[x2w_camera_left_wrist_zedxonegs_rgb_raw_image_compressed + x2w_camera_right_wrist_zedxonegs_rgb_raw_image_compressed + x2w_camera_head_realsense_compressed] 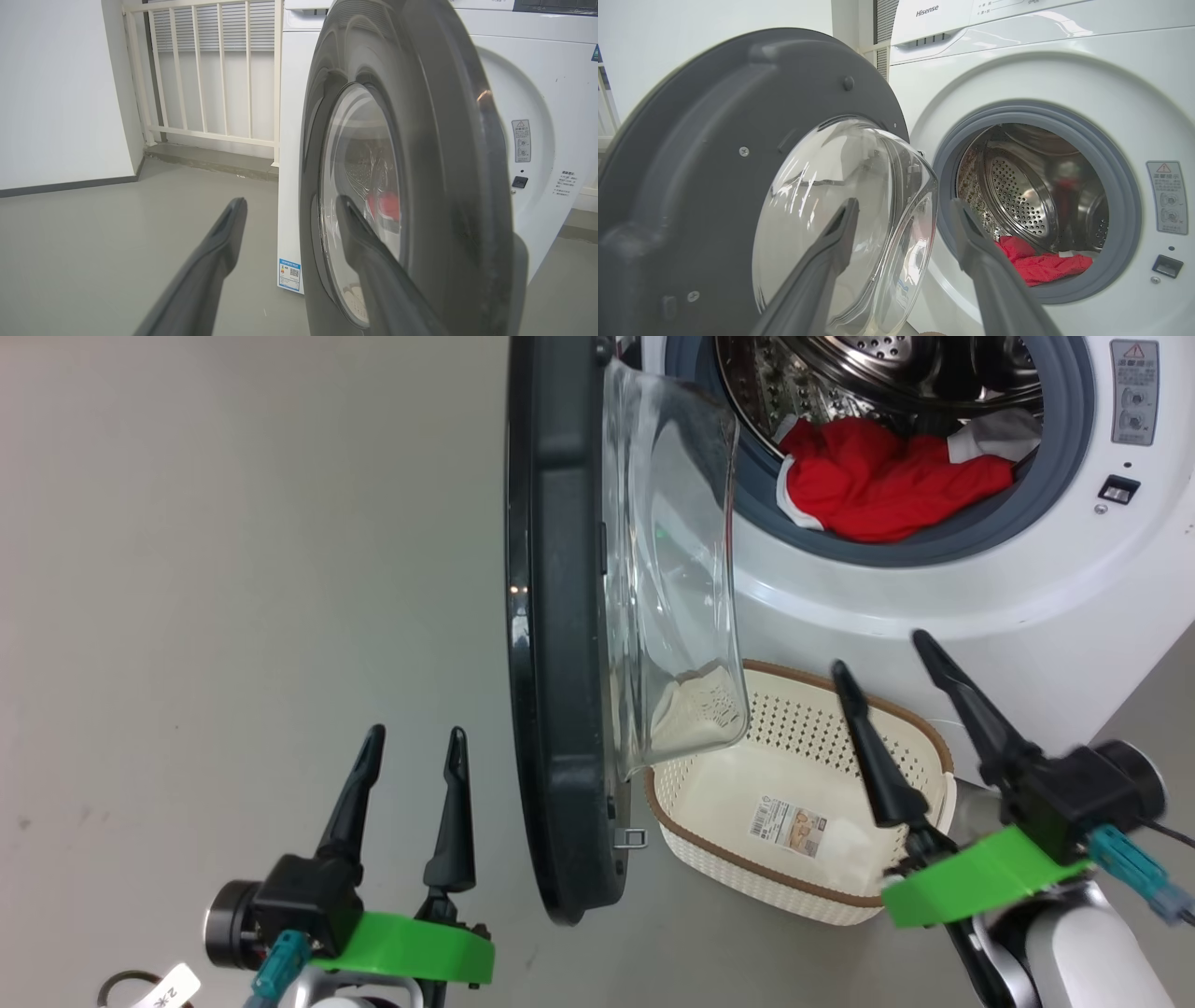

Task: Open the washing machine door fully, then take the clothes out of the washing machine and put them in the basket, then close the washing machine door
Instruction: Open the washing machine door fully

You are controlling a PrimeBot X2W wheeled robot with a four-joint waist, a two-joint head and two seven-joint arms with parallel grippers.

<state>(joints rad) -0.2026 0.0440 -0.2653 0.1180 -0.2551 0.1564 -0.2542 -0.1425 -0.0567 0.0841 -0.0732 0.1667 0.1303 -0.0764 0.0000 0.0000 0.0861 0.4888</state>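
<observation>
A bare grey floor (233, 569) spreads across the scene. The left wrist view shows a plain white wall (56, 93) and a cream slatted railing (210, 70) behind.

At 1 o'clock in the head view stands the big white front-loading washing machine (934, 607). Its large round glossy black door (555, 663) is swung out and seen edge-on, running from 12 o'clock down to 6 o'clock. The door's bulging clear glass bowl window (672, 569) faces toward 3 o'clock. The door looks roughly square to the machine front, so the opening step seems done or nearly done.

Unloading has not begun. The bright red clothes with white trim (878, 485) lie heaped at the mouth of the perforated steel drum (1017, 200), against the grey rubber gasket (1074, 429).

The small cream-white perforated basket with a brown rim (738, 873) sits on the floor at 5 o'clock, just beside the door's lower edge. It holds nothing but a paper label (789, 826).

The left pincer (415, 737) is at 7 o'clock, its fingers spread wide and holding nothing. The right pincer (880, 653) is at 4 o'clock above the basket, also spread wide and empty, pointing toward the drum.

Emptying the drum and closing the door remain.
</observation>
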